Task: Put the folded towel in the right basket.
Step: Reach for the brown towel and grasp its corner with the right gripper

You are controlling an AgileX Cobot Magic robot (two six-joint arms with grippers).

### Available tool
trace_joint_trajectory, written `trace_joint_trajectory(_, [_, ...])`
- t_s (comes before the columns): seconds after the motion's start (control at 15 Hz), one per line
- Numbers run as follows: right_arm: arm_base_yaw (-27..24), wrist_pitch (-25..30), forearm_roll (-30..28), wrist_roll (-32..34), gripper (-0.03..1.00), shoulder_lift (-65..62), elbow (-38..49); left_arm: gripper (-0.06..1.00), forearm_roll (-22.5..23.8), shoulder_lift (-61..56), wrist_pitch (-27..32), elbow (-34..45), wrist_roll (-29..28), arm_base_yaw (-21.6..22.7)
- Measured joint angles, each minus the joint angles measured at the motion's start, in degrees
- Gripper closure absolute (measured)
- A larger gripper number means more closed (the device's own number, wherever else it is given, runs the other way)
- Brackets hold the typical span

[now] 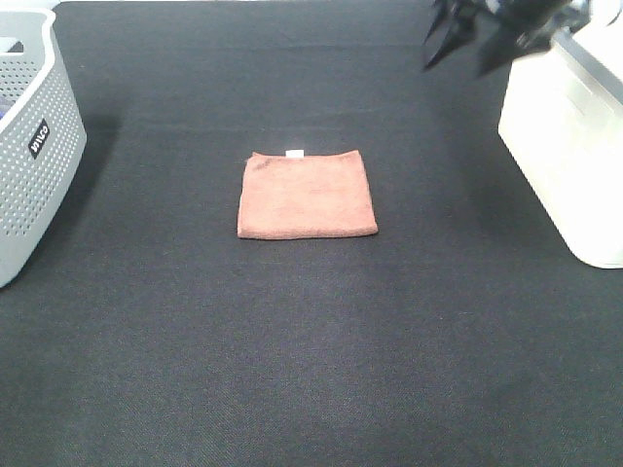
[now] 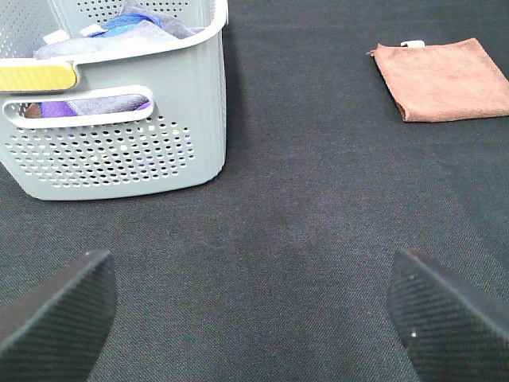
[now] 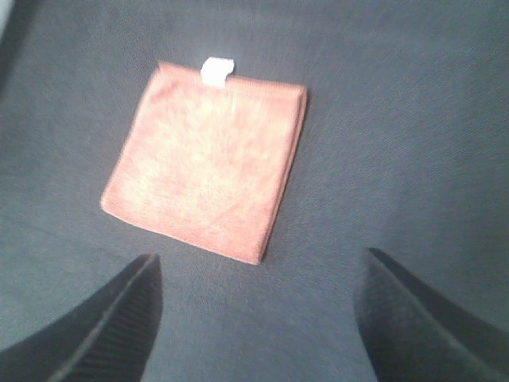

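Observation:
The folded towel (image 1: 308, 194) is a reddish-brown square with a small white tag on its far edge. It lies flat on the black mat in the middle. It also shows in the left wrist view (image 2: 442, 79) and the right wrist view (image 3: 208, 157). The right basket (image 1: 574, 131) is a plain white bin at the right edge. My right gripper (image 1: 470, 51) is open and empty, up in the air at the back right beside the white bin, well apart from the towel. My left gripper (image 2: 254, 314) is open and empty over bare mat, out of the high view.
A grey perforated basket (image 1: 29, 146) with a black label stands at the left edge; the left wrist view shows it (image 2: 119, 143) holding several cloths. The black mat (image 1: 311, 350) covers the whole table.

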Motion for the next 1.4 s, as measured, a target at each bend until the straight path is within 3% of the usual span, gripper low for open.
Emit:
trace_joint_trajectory(0.4, [0.0,0.23,4.93,0.0,0.32,15.47,-4.93,0.07,0.0,0.0,0.0,0.0,0.0,0.0])
trace_joint_trajectory(1.07, [0.0,3.9,12.89,-0.06,0.31,30.42,-14.95,0.07,0.0,0.0,0.0,0.0,0.0,0.0])
trace_joint_trajectory(1.4, [0.0,5.04,13.58,-0.11,0.31,34.38,-18.74,0.07,0.0,0.0,0.0,0.0,0.0,0.0])
